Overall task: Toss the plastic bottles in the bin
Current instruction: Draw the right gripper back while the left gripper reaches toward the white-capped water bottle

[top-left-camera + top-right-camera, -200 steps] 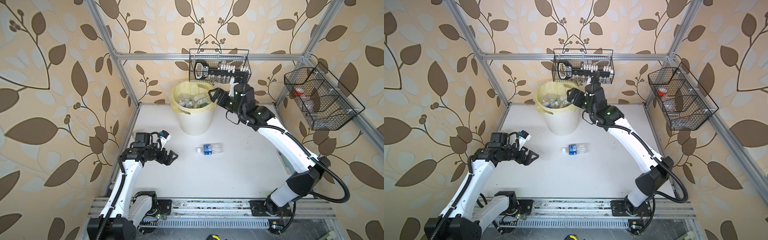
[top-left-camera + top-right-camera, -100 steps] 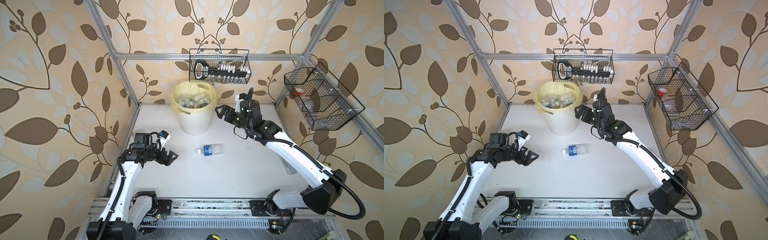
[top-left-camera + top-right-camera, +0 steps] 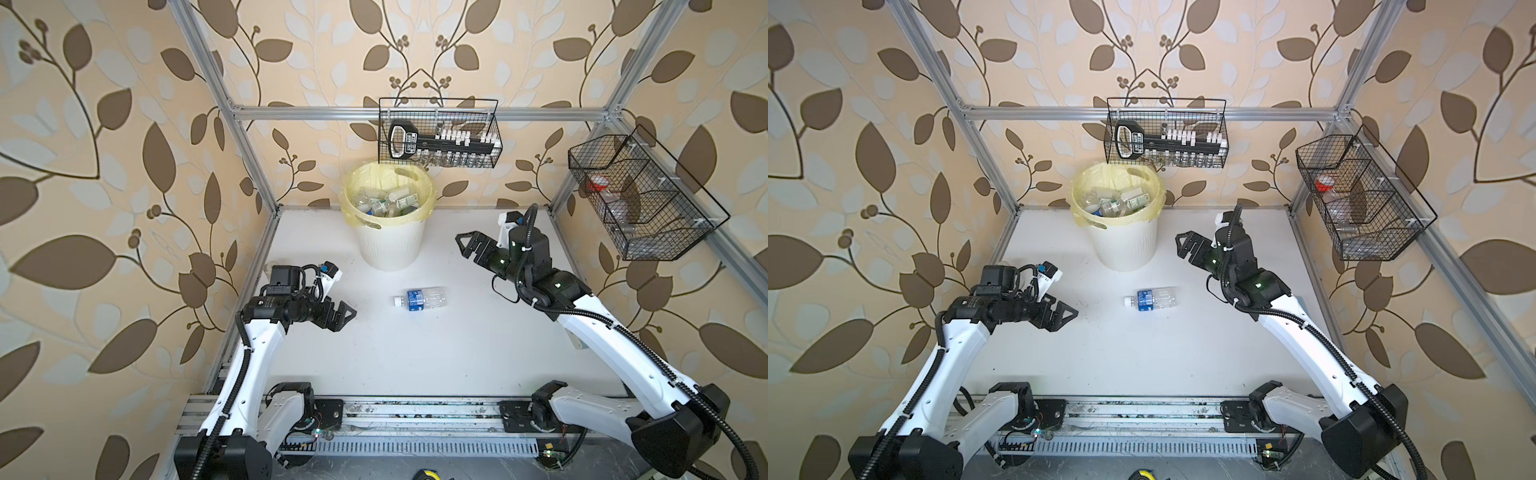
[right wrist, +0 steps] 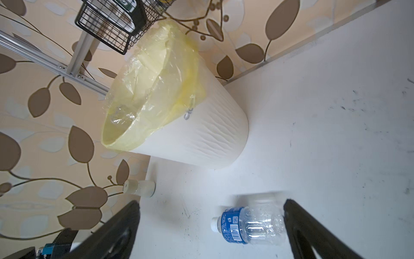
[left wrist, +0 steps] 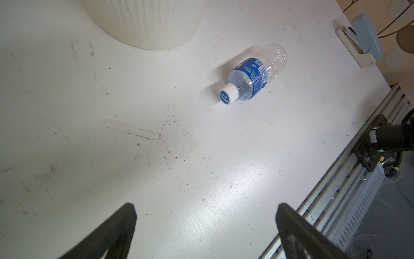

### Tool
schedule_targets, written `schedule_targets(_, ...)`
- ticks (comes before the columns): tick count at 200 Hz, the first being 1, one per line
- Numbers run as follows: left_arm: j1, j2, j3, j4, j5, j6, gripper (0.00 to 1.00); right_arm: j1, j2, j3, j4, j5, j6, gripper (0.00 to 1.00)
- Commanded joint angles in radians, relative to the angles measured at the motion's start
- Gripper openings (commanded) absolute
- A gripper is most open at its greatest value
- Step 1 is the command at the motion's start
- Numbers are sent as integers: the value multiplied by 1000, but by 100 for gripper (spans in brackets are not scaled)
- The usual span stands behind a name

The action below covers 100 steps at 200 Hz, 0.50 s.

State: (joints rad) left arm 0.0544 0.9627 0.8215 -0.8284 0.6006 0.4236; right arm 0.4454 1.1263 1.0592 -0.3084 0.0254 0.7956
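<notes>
left gripper [image 3: 342,317] and right gripper [image 3: 464,247] are wide open, empty; the bottle [image 3: 420,298] seems light, slippery, best held at its middle.

**A:** What stands on the white worktop [image 4: 313,134]?

**B:** A round cream-white ribbed plastic bin [image 4: 201,139] lined with a pale yellow translucent bag [image 4: 156,74]. It sits close to the back wall-side edge, away from the corners. A clear bottle inside the bag [image 4: 122,115] shows through it.

**A:** Anything lying loose?

**B:** A clear plastic bottle with a blue label and white cap [image 4: 248,226], on its side, apart from the bin. Its cap points toward the edge where a squat white jar [image 4: 140,188] stands.

**A:** And the right gripper [image 4: 211,201]?

**B:** Its black fingers [image 4: 121,231] are spread wide and grip nothing. The loose bottle appears between them.

**A:** Beyond the bin?

**B:** A black wire basket [image 4: 107,29] by an aluminium frame bar [image 4: 44,60], against leaf-patterned wallpaper [image 4: 44,134].
</notes>
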Motion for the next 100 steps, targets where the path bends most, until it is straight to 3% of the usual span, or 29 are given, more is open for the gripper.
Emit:
schedule_targets(1,11,25,49,-22,37,29,99,-16,-50,-47,-10,-26,-9,100)
schedule_targets(56,-9,168,121,-77,-2,115,99,-62,-115,-151,3,-122,-26,100)
schedule_targets(100,-38,221,203,-84,-44,112,99,-69,-152,-219,-1,-185,-85,100)
